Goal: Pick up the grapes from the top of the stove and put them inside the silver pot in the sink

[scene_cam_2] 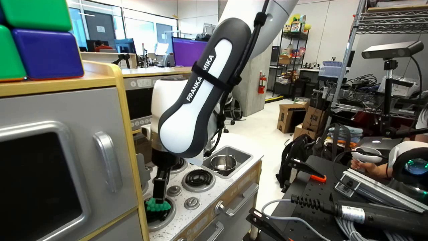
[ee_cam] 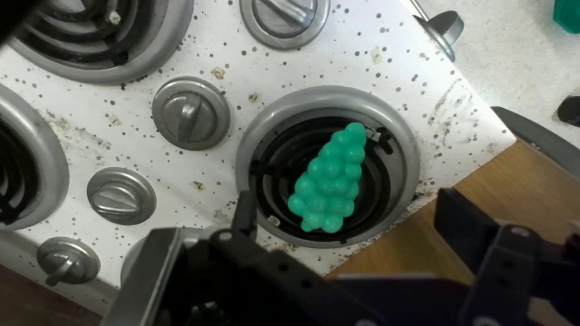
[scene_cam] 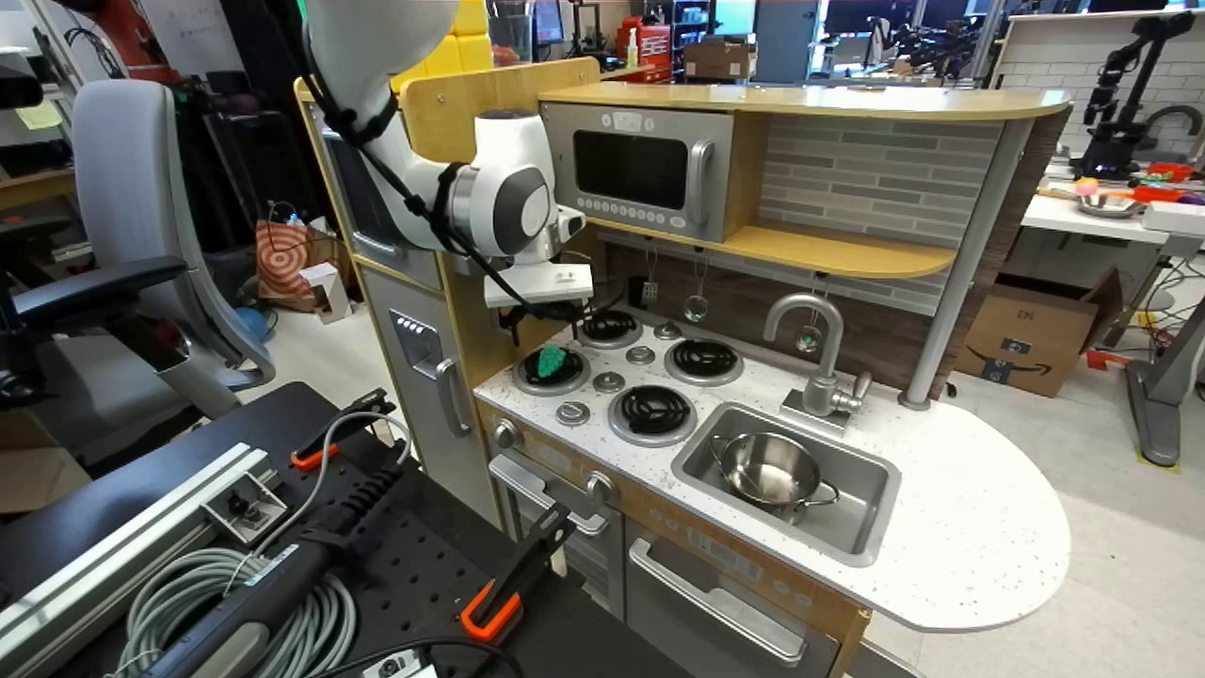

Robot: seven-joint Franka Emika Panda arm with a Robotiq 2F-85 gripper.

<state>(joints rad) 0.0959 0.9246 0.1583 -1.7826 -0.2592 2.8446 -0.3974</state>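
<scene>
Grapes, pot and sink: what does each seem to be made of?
Grapes: probably moulded plastic or rubber, smooth and semi-gloss; one even green with soft highlights. Pot: metal, likely stainless steel, polished; bright, mirror-like reflections inside. Sink: likely metal with a satin finish, going by its dull grey sheen, though silver-coloured plastic can't be ruled out.

In an exterior view, the black two-finger gripper [scene_cam_2: 159, 199] partly occluded the bright-green toy grape bunch [scene_cam_2: 157, 207]. In both exterior views, the top edge truncated the white-and-grey arm [scene_cam_2: 205, 93]. The wrist view's left edge truncated the white, black-speckled cooktop [ee_cam: 179, 172].
</scene>
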